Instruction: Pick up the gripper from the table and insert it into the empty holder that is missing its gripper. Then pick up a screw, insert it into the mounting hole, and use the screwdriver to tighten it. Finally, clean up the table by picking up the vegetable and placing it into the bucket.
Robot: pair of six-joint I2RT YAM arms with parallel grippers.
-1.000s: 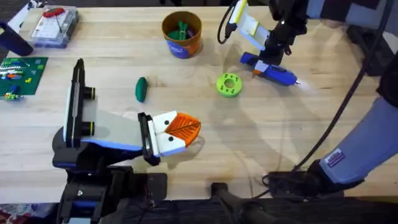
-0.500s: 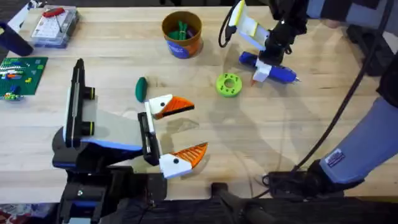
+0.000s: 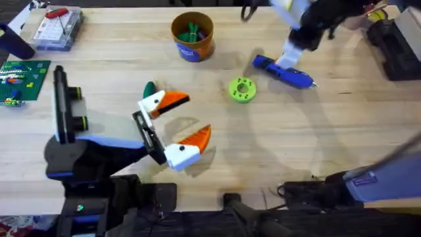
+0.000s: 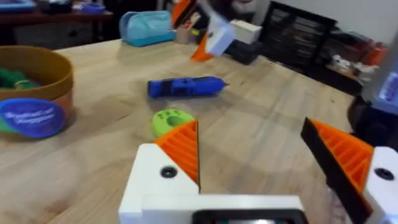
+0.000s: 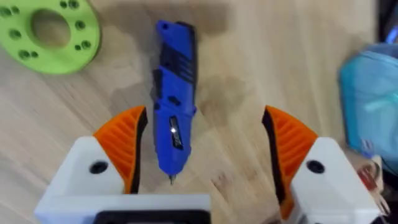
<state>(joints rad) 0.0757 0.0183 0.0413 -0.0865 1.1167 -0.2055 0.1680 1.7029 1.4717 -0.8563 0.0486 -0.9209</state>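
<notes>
The left gripper point(image 3: 172, 121) sits nearest, toward the near-left part of the wooden surface point(image 3: 263, 151), its white fingers with orange ribbed pads spread wide and holding nothing; in the left wrist view the same gripper point(image 4: 267, 162) shows one pad point(image 4: 183, 149) at one side and the other well apart from it, bare wood between them; the dark-green vegetable point(image 3: 150, 89) lies on the surface touching or just behind the farther finger of this gripper, mostly hidden by it.

Past the middle of the surface lies the light-green disc with holes point(image 3: 242, 89), flat on the wood; just beyond it and toward the right edge lies the screwdriver point(image 3: 284, 72) on its side, blue handle with its silver tip pointing to the right edge; the left wrist view shows the screwdriver point(image 4: 185, 86) lying behind the disc point(image 4: 172, 121).

The right gripper point(image 3: 296, 49) hangs over the far-right part of the surface above the screwdriver's handle; in the right wrist view this gripper point(image 5: 205, 155) is parted wide, empty, the screwdriver point(image 5: 174, 112) between its orange pads nearer one of them, whether touching it I cannot tell.

The bucket point(image 3: 193, 36) stands near the middle of the far edge with green things inside; a clear box point(image 3: 58, 27) sits at the far-left corner, and a green board point(image 3: 23, 76) lies at the left edge.
</notes>
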